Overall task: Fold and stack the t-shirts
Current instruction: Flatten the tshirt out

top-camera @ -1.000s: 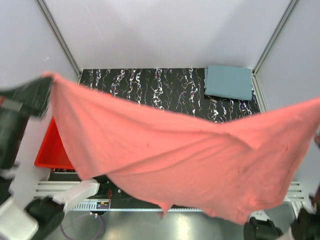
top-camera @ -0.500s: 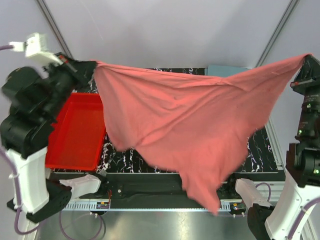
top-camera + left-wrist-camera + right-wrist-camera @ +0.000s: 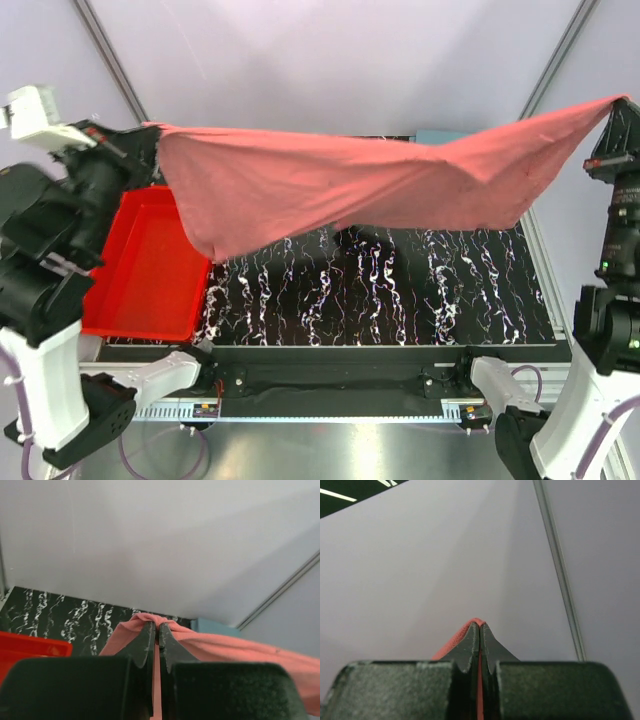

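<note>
The salmon-pink t-shirt (image 3: pixel 330 185) hangs stretched in the air across the back of the table, held by two corners. My left gripper (image 3: pixel 152 138) is shut on its left corner, high above the red tray; the left wrist view shows the cloth (image 3: pixel 200 642) pinched at the fingertips. My right gripper (image 3: pixel 612 112) is shut on the right corner, raised at the far right; in the right wrist view pink cloth (image 3: pixel 454 641) peeks past the closed tips. The grey-blue t-shirt (image 3: pixel 437 135) lies folded at the back right, mostly hidden behind the pink one; its edge (image 3: pixel 212 627) shows from the left wrist.
A red plastic tray (image 3: pixel 150 270) sits on the left of the black marbled tabletop (image 3: pixel 380 290). White enclosure walls stand behind and on both sides. The arm bases (image 3: pixel 300 385) sit along the near edge.
The pink shirt has swung away from the camera and up toward the back. Its hanging lower part has lifted off the front edge. Both arms have pulled back, stretching it flatter.
</note>
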